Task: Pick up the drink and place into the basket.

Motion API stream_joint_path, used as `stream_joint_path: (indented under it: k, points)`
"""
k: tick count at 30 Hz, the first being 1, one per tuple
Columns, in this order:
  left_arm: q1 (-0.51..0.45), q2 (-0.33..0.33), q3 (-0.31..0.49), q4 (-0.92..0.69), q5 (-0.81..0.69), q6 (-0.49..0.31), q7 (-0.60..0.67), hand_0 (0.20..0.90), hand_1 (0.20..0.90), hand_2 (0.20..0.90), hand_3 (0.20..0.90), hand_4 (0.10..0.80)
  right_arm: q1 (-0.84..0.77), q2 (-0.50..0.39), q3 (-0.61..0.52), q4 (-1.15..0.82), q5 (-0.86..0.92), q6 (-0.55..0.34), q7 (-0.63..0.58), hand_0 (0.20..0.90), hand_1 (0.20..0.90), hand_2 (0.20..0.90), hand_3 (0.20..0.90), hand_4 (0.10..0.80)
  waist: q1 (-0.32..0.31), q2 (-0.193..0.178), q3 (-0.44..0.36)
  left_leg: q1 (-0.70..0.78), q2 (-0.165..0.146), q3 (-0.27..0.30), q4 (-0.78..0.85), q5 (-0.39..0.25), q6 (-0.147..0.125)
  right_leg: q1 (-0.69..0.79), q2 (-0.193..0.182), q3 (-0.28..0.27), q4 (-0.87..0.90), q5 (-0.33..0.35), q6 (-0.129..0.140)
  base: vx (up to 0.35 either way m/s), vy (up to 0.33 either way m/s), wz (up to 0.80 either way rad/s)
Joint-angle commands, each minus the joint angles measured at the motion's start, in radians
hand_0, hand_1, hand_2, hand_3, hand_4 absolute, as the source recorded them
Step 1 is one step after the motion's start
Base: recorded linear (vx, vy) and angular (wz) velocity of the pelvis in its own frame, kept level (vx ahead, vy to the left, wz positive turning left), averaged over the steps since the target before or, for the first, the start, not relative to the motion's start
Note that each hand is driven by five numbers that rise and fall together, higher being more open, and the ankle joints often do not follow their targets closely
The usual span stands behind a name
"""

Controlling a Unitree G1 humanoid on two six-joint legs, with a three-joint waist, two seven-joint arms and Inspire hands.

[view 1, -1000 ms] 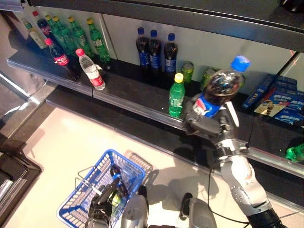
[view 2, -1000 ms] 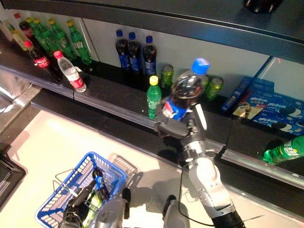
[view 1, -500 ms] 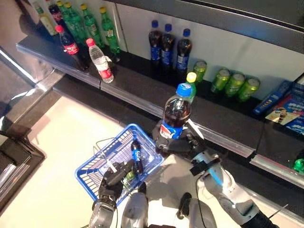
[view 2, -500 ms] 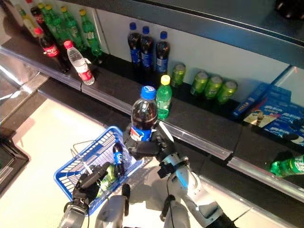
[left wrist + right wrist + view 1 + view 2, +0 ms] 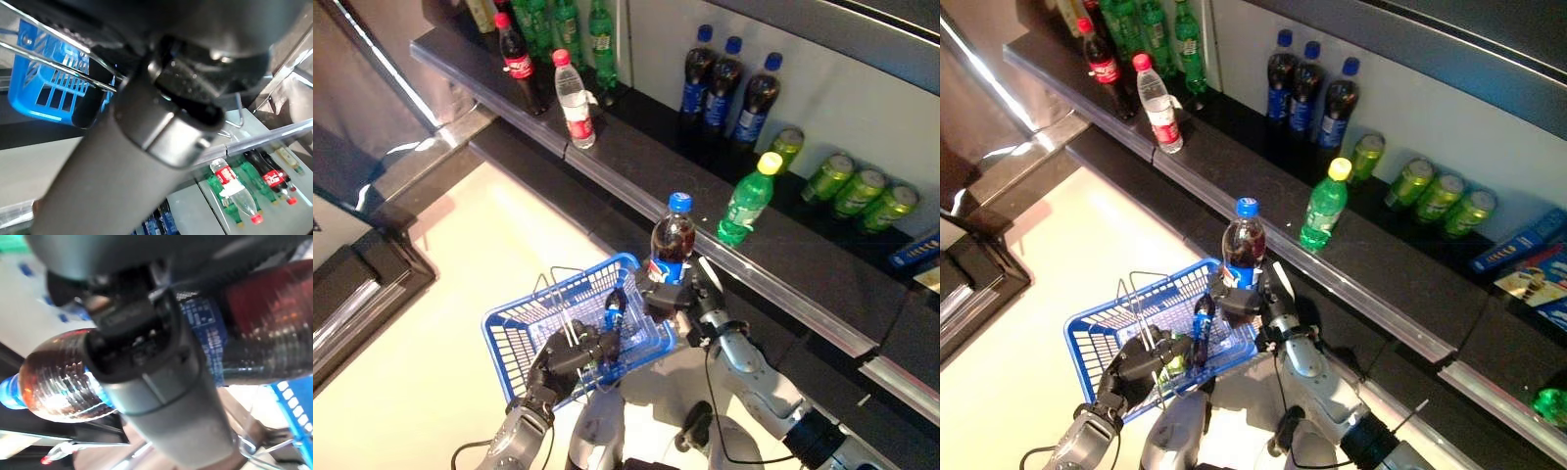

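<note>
My right hand [image 5: 687, 294] is shut on a dark cola bottle [image 5: 672, 242] with a blue cap and blue label, held upright at the right rim of the blue wire-handled basket [image 5: 524, 338]. In the right wrist view the thumb [image 5: 161, 382] curls across the cola bottle [image 5: 58, 382]. My left hand [image 5: 564, 356] is shut on the basket's wire handle [image 5: 570, 328] and holds the basket up over the pale floor. Inside the basket lies a small blue-labelled bottle [image 5: 614, 313]. The left wrist view shows the basket [image 5: 44, 93] and its handle wires [image 5: 58, 78] past the hand.
A dark shelf [image 5: 636, 166] runs behind, carrying a green bottle with a yellow cap [image 5: 745, 199], three cola bottles [image 5: 729, 83], green cans [image 5: 860, 191], a water bottle [image 5: 574, 98] and more bottles at the far left [image 5: 514, 59]. A dark unit [image 5: 362, 294] stands at the left.
My right hand has brought the cola bottle down and left, to the basket's right rim. The camera has shifted, so the shelf sits higher and further right in the picture.
</note>
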Motion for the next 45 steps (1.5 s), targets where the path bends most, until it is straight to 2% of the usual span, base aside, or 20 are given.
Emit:
stream_joint_path:
  k: [1,5,14,19,23,29,30,36,45]
  points:
    - [-0.125,0.026,-0.009,-0.413,0.004,-0.168,-0.267,0.3,0.3,0.3,0.2,0.1,-0.174,0.118,0.02,-0.114,-0.012,-0.152,-0.001,0.3,0.3,0.3,0.2,0.1,0.001,-0.003,-0.116,-0.078,-0.035,-0.02,0.138,0.082,0.003,0.155,0.022,0.032,-0.234,0.15,0.015,0.01,0.033,0.13]
    - [-0.182,0.025,-0.068,-0.468,-0.041,-0.134,-0.351,0.3,0.3,0.3,0.2,0.1,-0.173,0.163,0.072,-0.025,-0.024,-0.128,-0.011,0.3,0.3,0.3,0.2,0.1,0.01,0.007,-0.113,-0.086,-0.056,-0.043,0.136,0.078,0.004,0.152,0.01,0.017,-0.232,0.152,0.017,0.015,0.056,0.18]
    - [-0.2,0.024,-0.091,-0.521,-0.066,-0.063,-0.454,0.3,0.3,0.3,0.2,0.1,-0.187,0.217,0.114,0.058,-0.024,-0.095,-0.026,0.3,0.3,0.3,0.2,0.1,0.036,0.016,-0.113,-0.099,-0.086,-0.072,0.142,0.069,0.008,0.149,-0.003,-0.007,-0.224,0.153,0.019,0.014,0.032,0.15]
    - [-0.196,0.011,-0.083,-0.532,-0.07,-0.034,-0.493,0.3,0.3,0.3,0.2,0.1,-0.187,0.251,0.12,0.129,0.0,-0.067,-0.044,0.3,0.3,0.3,0.2,0.1,0.054,0.019,-0.116,-0.108,-0.101,-0.086,0.151,0.062,0.012,0.146,-0.009,-0.018,-0.214,0.151,0.019,0.022,0.02,0.09]
    - [-0.183,0.009,-0.053,-0.58,-0.087,-0.006,-0.579,0.3,0.3,0.3,0.2,0.1,-0.167,0.281,0.104,0.233,0.044,-0.031,-0.046,0.3,0.3,0.3,0.2,0.1,0.078,0.022,-0.112,-0.117,-0.117,-0.103,0.153,0.051,0.018,0.144,-0.013,-0.035,-0.209,0.152,0.019,0.016,0.012,0.12]
    - [-0.183,0.019,-0.028,-0.63,-0.118,0.036,-0.608,0.3,0.3,0.3,0.2,0.1,-0.139,0.314,0.084,0.322,0.157,-0.044,-0.059,0.3,0.3,0.3,0.2,0.1,0.1,0.024,-0.102,-0.122,-0.127,-0.113,0.155,0.034,0.021,0.143,-0.015,-0.048,-0.202,0.149,0.023,0.005,-0.011,0.12]
    - [-0.19,0.024,-0.016,-0.644,-0.121,0.059,-0.622,0.3,0.3,0.3,0.2,0.1,-0.125,0.338,0.068,0.38,0.281,-0.058,-0.042,0.3,0.3,0.3,0.2,0.1,0.112,0.023,-0.096,-0.129,-0.13,-0.119,0.157,0.026,0.021,0.142,-0.014,-0.058,-0.202,0.15,0.025,-0.001,-0.056,0.13]
    - [-0.199,0.033,0.006,-0.674,-0.153,0.129,-0.658,0.3,0.3,0.3,0.2,0.1,-0.119,0.385,0.047,0.476,0.503,-0.033,0.05,0.3,0.3,0.3,0.2,0.1,0.134,0.018,-0.083,-0.139,-0.136,-0.13,0.154,0.001,0.025,0.134,-0.008,-0.068,-0.203,0.154,0.029,-0.01,-0.054,0.13]
    - [-0.234,0.047,-0.003,-0.694,-0.157,0.178,-0.671,0.3,0.3,0.3,0.2,0.1,-0.131,0.426,0.069,0.547,0.685,0.067,0.231,0.3,0.3,0.3,0.2,0.1,0.156,0.002,-0.067,-0.146,-0.134,-0.141,0.141,-0.02,0.034,0.122,-0.001,-0.073,-0.213,0.165,0.037,0.0,-0.057,0.06]
